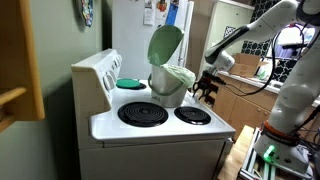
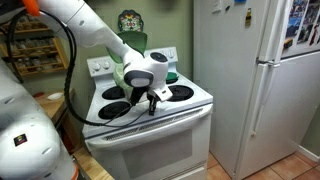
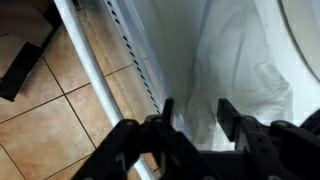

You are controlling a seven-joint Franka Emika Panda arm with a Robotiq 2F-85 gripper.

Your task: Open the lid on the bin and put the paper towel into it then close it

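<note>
The sage-green lid (image 1: pixel 165 45) stands raised on its hinge — the grey-white bin (image 1: pixel 171 92) sits open on the stove (image 1: pixel 105 125).

Up close, the arm (image 2: pixel 92 30) is glossy white, built from fat rounded shells that meet at darker seams, and an orange band (image 2: pixel 32 5) rings it by the top edge of an exterior view. A thick black cable (image 2: pixel 71 70) trails beside it. The wrist housing (image 2: pixel 143 76) is a bulbous white block with dark round insets. The gripper (image 3: pixel 195 112) is matt black throughout, with jointed linkages and two flat-sided fingers (image 3: pixel 228 118).
</note>
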